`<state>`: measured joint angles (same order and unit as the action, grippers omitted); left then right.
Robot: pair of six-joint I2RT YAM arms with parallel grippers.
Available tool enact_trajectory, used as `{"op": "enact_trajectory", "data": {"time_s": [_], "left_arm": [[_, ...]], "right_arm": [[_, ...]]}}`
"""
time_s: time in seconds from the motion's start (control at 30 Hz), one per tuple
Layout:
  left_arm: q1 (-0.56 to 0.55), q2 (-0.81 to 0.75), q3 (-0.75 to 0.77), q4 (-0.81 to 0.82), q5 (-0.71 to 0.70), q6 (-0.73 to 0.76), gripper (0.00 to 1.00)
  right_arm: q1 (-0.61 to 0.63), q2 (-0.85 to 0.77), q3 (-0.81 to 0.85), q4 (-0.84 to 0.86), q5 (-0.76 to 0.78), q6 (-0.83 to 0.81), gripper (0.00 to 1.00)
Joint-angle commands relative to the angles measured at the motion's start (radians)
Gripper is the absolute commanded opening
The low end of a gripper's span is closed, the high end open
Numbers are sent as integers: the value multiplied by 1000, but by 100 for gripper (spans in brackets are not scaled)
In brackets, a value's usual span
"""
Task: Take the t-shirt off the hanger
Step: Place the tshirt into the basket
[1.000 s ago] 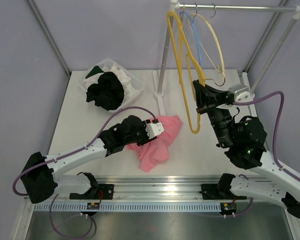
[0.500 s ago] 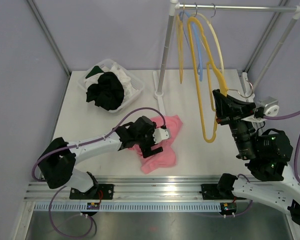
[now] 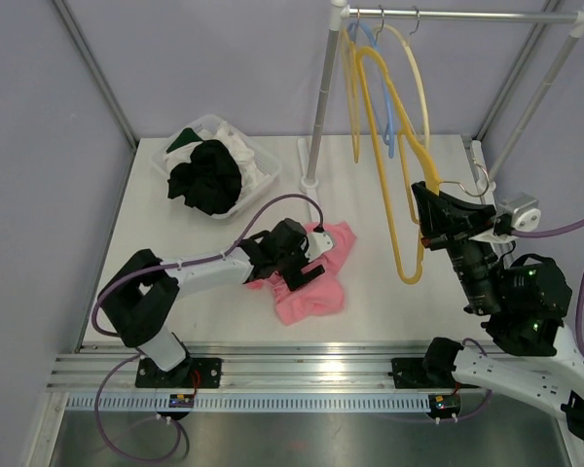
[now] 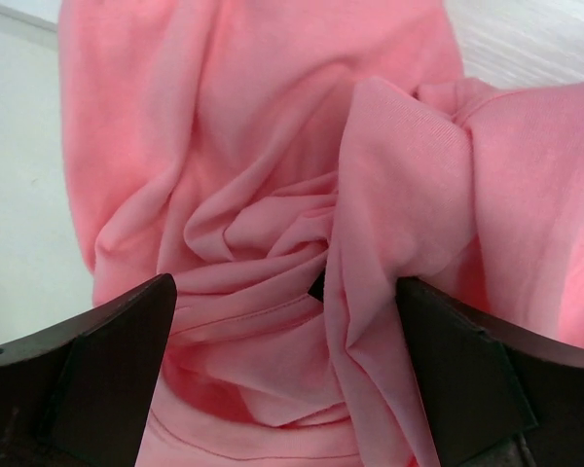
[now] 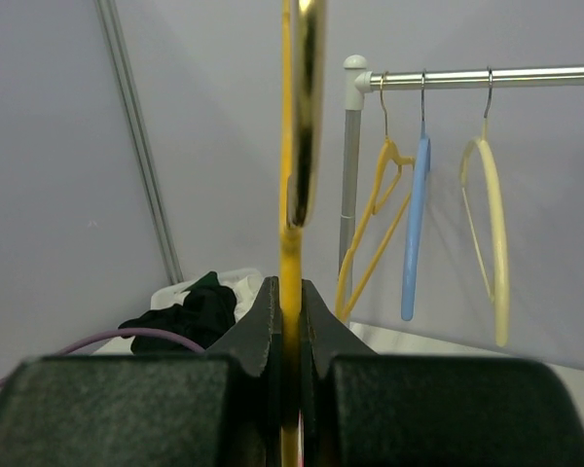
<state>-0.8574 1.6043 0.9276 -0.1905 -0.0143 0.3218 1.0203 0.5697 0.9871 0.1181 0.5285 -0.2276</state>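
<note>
The pink t-shirt (image 3: 318,292) lies crumpled on the white table, off the hanger. My left gripper (image 3: 307,265) rests on it with its jaws open. In the left wrist view the bunched pink cloth (image 4: 273,224) fills the gap between the two black fingers (image 4: 117,370). My right gripper (image 3: 430,209) is raised at the right and is shut on the bare yellow hanger (image 3: 399,255). In the right wrist view the hanger's yellow bar (image 5: 292,258) is clamped between the shut jaws of the gripper (image 5: 290,311).
A clear bin (image 3: 263,167) with black and white clothes (image 3: 206,175) stands at the back left. A clothes rail (image 3: 467,15) on a white post (image 3: 321,107) carries yellow, blue and cream hangers; they also show in the right wrist view (image 5: 414,233).
My right gripper has carried the yellow hanger to the right, away from the shirt. My left gripper has moved down onto the pink shirt, bunching it.
</note>
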Motion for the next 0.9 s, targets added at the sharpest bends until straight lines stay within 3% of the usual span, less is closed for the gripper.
{"op": "enact_trajectory", "data": {"time_s": [0.0, 0.17, 0.4, 0.47, 0.5, 0.6, 0.73, 0.77, 0.83, 0.87], "left_arm": [[35, 34, 57, 92, -84, -44, 99], [102, 169, 174, -41, 8, -92, 99], [109, 324, 284, -174, 74, -95, 99], [109, 344, 300, -196, 74, -90, 89], [109, 347, 301, -199, 73, -90, 76], [113, 333, 297, -190, 73, -87, 64], [133, 298, 290, -187, 114, -76, 34], [141, 277, 283, -185, 122, -76, 16], [147, 247, 275, -178, 132, -76, 0], [156, 234, 271, -178, 143, -76, 0]], "right_arm": [[6, 15, 21, 2, -36, 8, 0], [6, 18, 25, -11, -45, 10, 0], [6, 2, 21, -21, -53, 11, 0], [7, -7, 19, -21, -56, 13, 0], [6, -8, 16, -21, -58, 13, 0], [7, -17, 13, -21, -61, 13, 0], [6, -27, 10, -21, -64, 13, 0], [6, -25, 9, -21, -64, 13, 0], [6, -24, 9, -21, -64, 11, 0], [6, -25, 8, -21, -62, 11, 0]]}}
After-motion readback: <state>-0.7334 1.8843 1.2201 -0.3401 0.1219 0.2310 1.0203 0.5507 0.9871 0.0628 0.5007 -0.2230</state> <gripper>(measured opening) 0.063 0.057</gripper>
